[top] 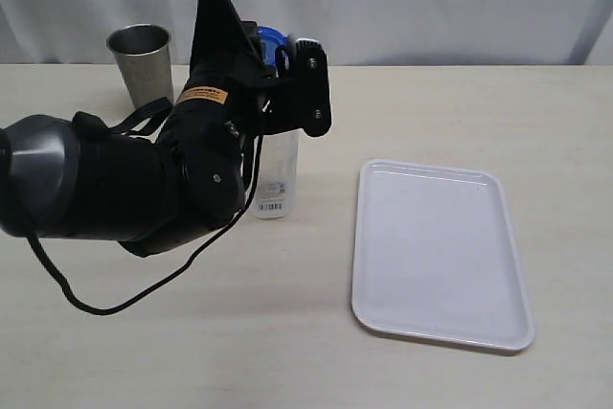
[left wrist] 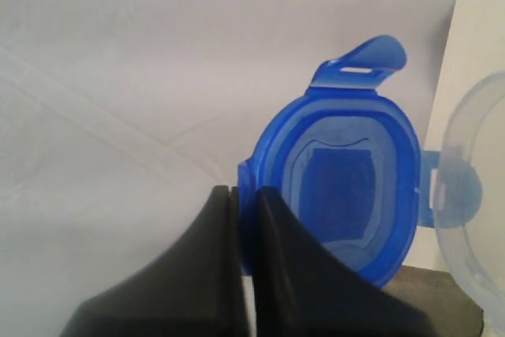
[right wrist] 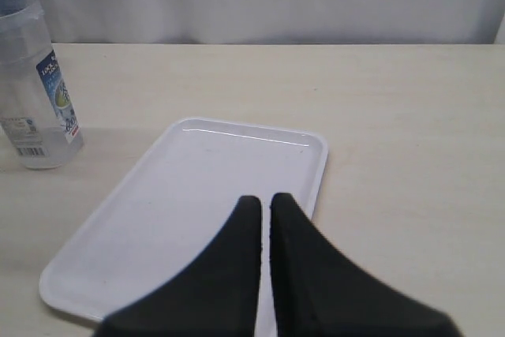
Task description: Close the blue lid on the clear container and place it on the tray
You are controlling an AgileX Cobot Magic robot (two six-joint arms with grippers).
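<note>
Blue lid point(left wrist: 347, 187): open, standing upright atop clear container point(top: 276, 174)
Left gripper point(left wrist: 243, 207): raised at lid, fingers closed on its edge
Right gripper point(right wrist: 264, 211): pressed together, above tray point(right wrist: 158, 211)

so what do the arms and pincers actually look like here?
Left arm: bulky black housings, rounded and glossy, with an orange label bearing black print and a thin black cable looping loose below it. Left pincer and right pincer: matte black wedge fingers tapering to narrow tips. On the right side, only the fingers show.
</note>
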